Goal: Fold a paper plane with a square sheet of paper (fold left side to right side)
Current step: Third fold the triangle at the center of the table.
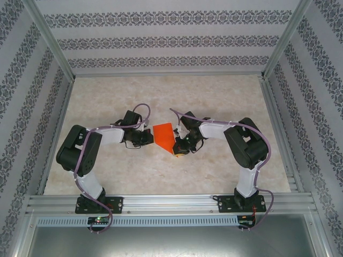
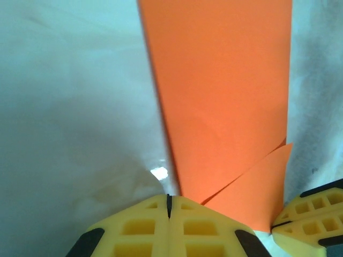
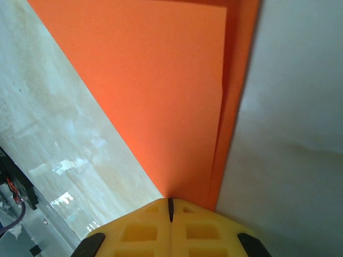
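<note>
- While the square sheet of paper (image 1: 163, 134) lies folded on the table (image 1: 107, 101), you see a gripper at each side;
- left gripper (image 2: 169, 206): jaws together at its edge, likely pinning it;
- right gripper (image 3: 170, 208): jaws together, likely pressing the crease.

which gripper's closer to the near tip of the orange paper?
Right. The right gripper sits shut at the orange paper's near tip, on its right side. The left gripper, also shut, meets the paper's left edge, farther from that tip.
</note>
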{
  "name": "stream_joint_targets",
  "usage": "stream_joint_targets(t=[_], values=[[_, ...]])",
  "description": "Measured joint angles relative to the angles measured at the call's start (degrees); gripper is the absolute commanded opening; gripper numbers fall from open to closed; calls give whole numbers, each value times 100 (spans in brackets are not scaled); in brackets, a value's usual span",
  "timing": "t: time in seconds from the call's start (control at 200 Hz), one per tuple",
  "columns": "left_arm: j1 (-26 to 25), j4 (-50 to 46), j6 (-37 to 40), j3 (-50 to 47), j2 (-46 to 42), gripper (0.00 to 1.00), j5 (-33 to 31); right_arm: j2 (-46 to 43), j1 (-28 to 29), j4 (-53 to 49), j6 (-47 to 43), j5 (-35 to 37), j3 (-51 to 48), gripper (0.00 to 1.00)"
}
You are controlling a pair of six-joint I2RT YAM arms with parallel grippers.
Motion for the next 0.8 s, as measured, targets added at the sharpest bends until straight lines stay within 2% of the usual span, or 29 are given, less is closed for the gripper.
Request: stream_joint_targets(t=[0.165, 0.32, 0.555, 0.799], values=[[109, -299, -15, -22, -629, 0, -238, 0, 2, -11, 0, 2, 13, 0], [-350, -192, -225, 48, -1038, 0, -175, 31, 28, -79, 2, 15, 70, 0], [-1191, 48, -511, 595, 37, 0, 55, 52, 31, -142, 2, 37, 116, 0], [-1272, 39, -531, 848, 706, 0, -76, 52, 42, -153, 2, 52, 129, 0]])
